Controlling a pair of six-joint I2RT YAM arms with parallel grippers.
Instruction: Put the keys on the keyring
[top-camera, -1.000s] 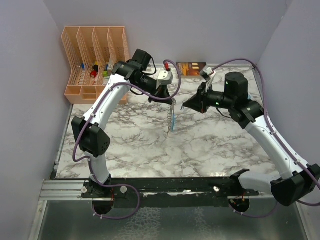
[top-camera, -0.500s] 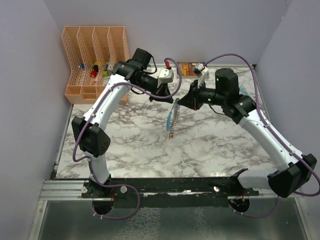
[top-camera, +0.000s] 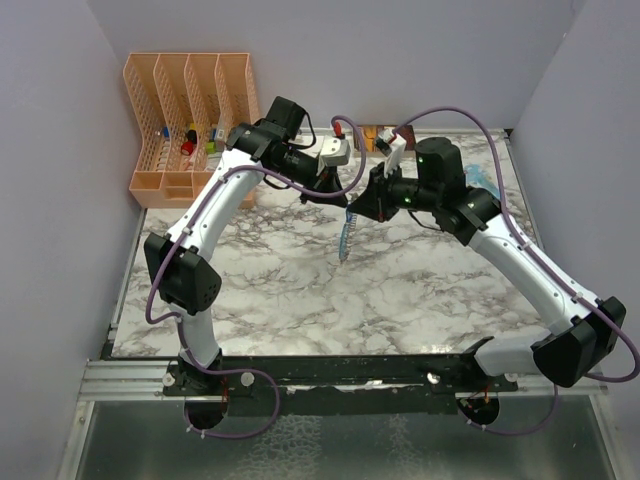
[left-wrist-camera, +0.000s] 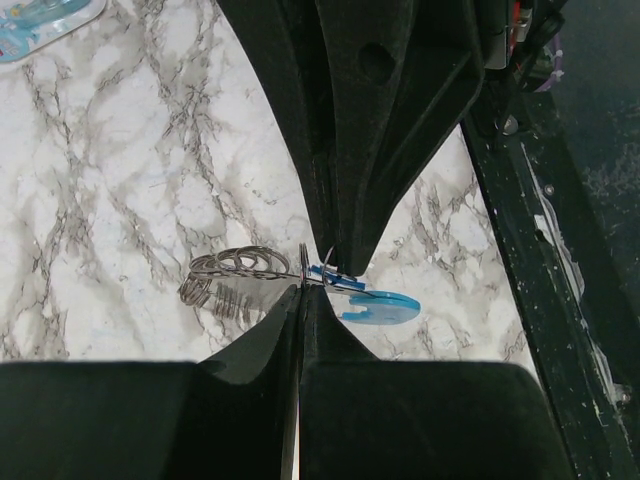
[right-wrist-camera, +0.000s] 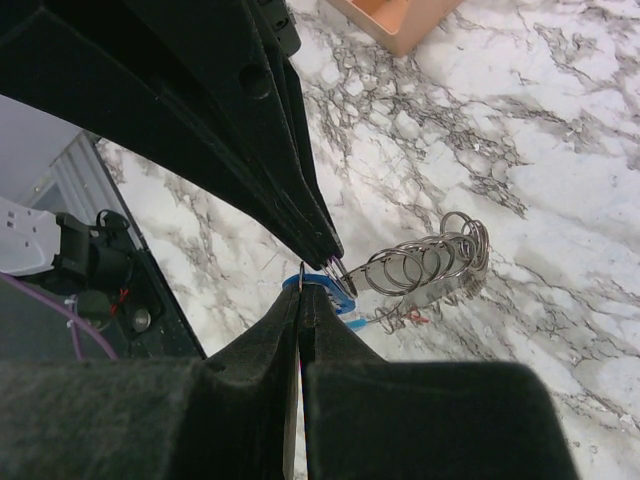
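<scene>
**Both grippers meet on the hanging keyring**

The two arms come together tip to tip above the middle of the worktop (top-camera: 420, 290). The left gripper (top-camera: 343, 202) is closed tight on the metal end of the keyring (top-camera: 346, 236). The right gripper (top-camera: 358, 207) is closed just beside it, at the blue strap (left-wrist-camera: 378, 306) of the same bunch.

From that shared pinch point the keyring hangs free and clear of the worktop. In the top view its long axis runs down the picture, towards the arm bases. In the left wrist view the metal loops (left-wrist-camera: 232, 277) trail off to one side of the pinch and the strap to the other.

We cannot pick out the keys with certainty. A red fleck shows under the loops in the right wrist view, too small to name.

Neither arm is nearer, since both touch the bunch at one spot. We judge that the coming move turns on that spot, where one arm must let go or shift without dropping the ring.
</scene>
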